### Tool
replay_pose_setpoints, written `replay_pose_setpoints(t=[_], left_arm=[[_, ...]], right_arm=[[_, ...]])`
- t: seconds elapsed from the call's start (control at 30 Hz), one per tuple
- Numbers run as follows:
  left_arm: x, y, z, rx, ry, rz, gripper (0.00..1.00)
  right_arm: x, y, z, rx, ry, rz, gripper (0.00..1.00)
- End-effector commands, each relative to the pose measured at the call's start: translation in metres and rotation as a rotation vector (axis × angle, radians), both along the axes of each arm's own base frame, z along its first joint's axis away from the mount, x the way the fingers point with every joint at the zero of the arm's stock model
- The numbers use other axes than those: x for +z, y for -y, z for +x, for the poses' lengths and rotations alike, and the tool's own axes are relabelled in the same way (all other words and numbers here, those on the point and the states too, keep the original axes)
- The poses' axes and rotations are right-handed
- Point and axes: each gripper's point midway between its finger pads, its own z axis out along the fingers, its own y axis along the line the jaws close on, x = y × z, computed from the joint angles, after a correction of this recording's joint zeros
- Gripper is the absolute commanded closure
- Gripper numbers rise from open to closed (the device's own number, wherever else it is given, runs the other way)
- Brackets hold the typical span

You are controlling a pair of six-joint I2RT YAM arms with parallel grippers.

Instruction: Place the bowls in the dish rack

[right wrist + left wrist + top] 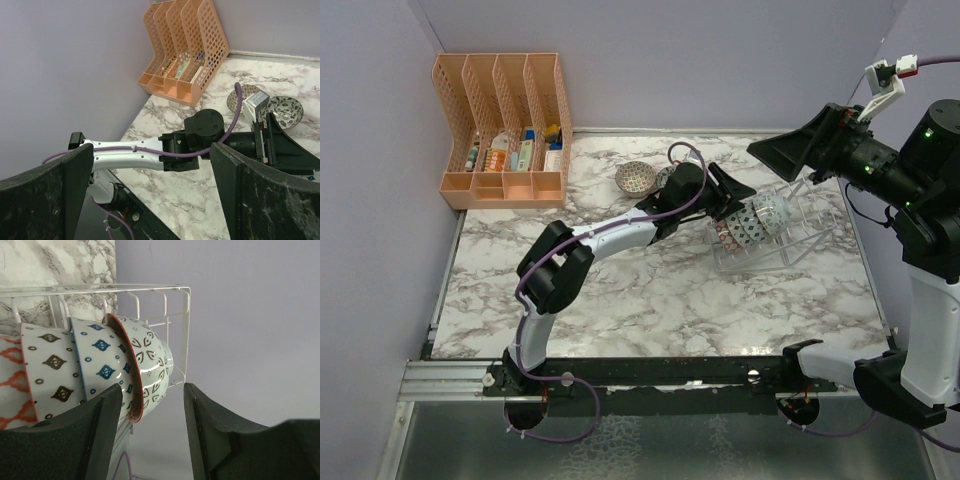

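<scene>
The clear dish rack (798,238) stands at the right of the marble table and holds several bowls (763,217) on edge. In the left wrist view the rack's wires (176,315) hold a red-patterned bowl (10,382), a brown-diamond bowl (50,372), a blue-diamond bowl (100,357) and a red-rimmed bowl (149,362). My left gripper (151,412) is open, with the red-rimmed bowl's lower rim just inside its left finger (105,430). It is at the rack's left end (744,210). Two more bowls (635,178) lie on the table to the left of it. My right gripper (790,150) is open, empty and raised.
An orange slotted organizer (505,125) with small items stands at the back left and shows in the right wrist view (185,55). The right wrist view also shows the left arm (140,155) and the two table bowls (286,110). Purple walls enclose the table.
</scene>
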Motion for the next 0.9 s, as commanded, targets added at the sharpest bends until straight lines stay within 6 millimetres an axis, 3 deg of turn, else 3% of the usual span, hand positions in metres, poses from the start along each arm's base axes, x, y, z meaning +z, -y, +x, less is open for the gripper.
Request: replay_pose_setpoints(t=[0.0,0.27,0.57,0.87], left_arm=[[0.018,-0.017,-0.004,0.015,0.041,0.01,0.45],[0.014,-0.038,-0.004,0.045,0.069,0.081,0.44],[0.003,-0.042,-0.001,0.053,0.07,0.111,0.44],[-0.005,-0.107,0.053,0.154,0.162,0.32,0.41]], right_arm=[[0.008,0.0,-0.006,0.015,0.034,0.015,0.01],[0.007,0.0,-0.008,0.017,0.035,0.016,0.01],[0.008,-0.001,-0.009,0.021,0.036,0.019,0.01],[0.009,0.0,-0.01,0.021,0.043,0.003,0.01]])
